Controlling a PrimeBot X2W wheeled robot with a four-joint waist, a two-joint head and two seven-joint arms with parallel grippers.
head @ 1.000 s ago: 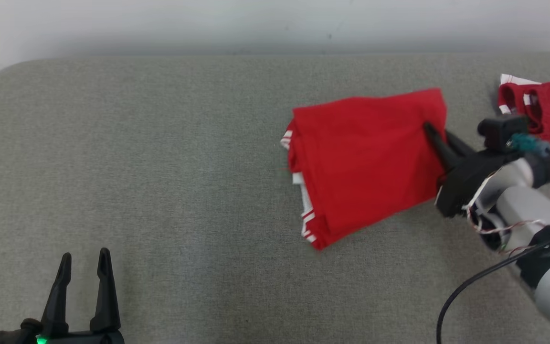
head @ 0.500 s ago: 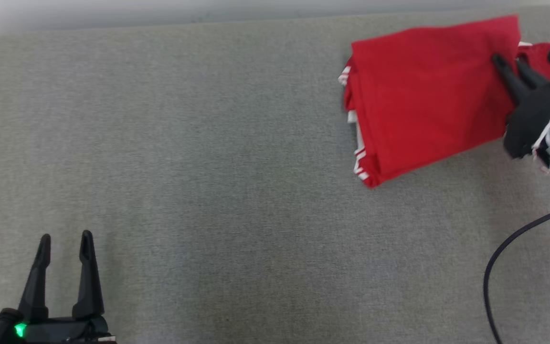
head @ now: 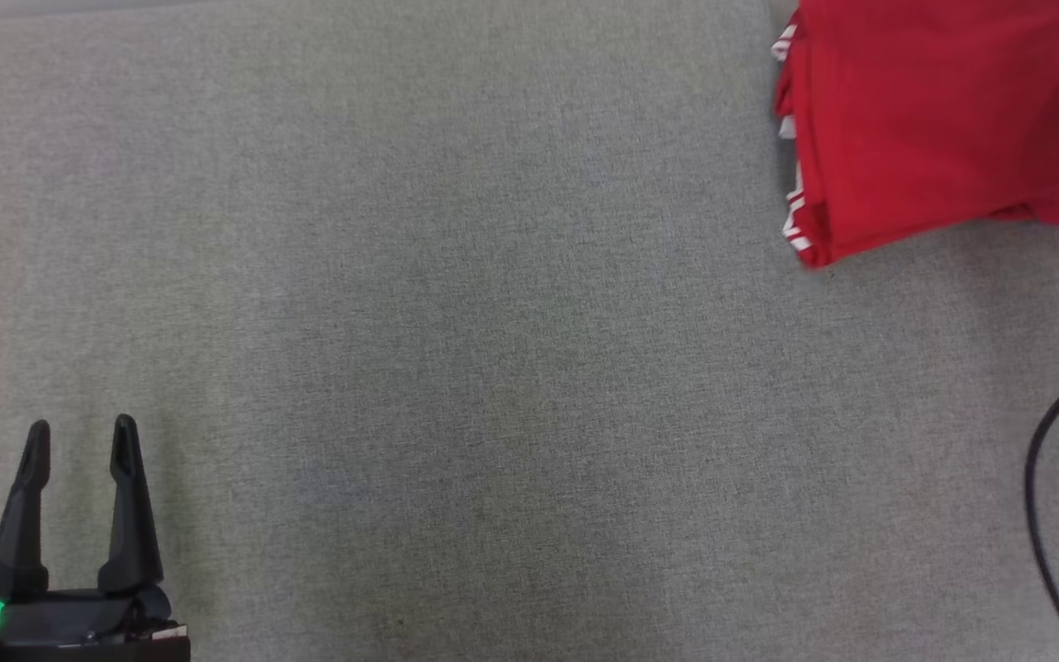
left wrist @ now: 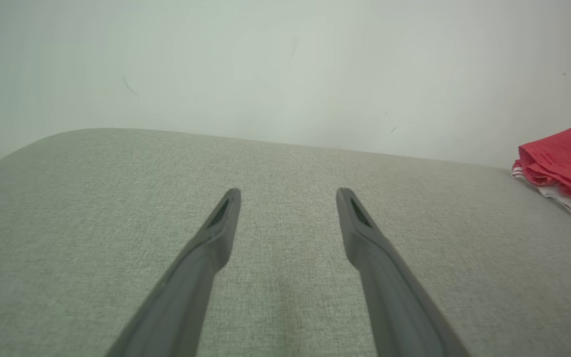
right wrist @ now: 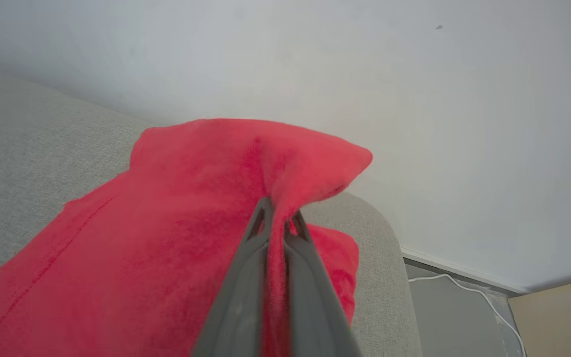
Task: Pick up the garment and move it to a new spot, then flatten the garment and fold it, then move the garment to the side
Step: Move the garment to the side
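Two of the three steps look done, as far as one can judge: the garment (head: pixel 943 119) is a neat folded stack, red with white striped edges along its left side, held at the far right of the grey cloth surface (head: pixel 456 331). The right gripper (right wrist: pixel 281 210) is clamped on a pinch of the red fabric, which rises in a peak around its fingers; most of the stack is held up off the surface. More red cloth shows just beyond those fingers; whether it belongs to the same garment I cannot tell. The left gripper (head: pixel 81 425) stands spread wide and empty at the near left, well apart from the garment. The shift to the side seems the step in hand; setting the stack down and letting go remain, and pulling by one corner could loosen the folds.
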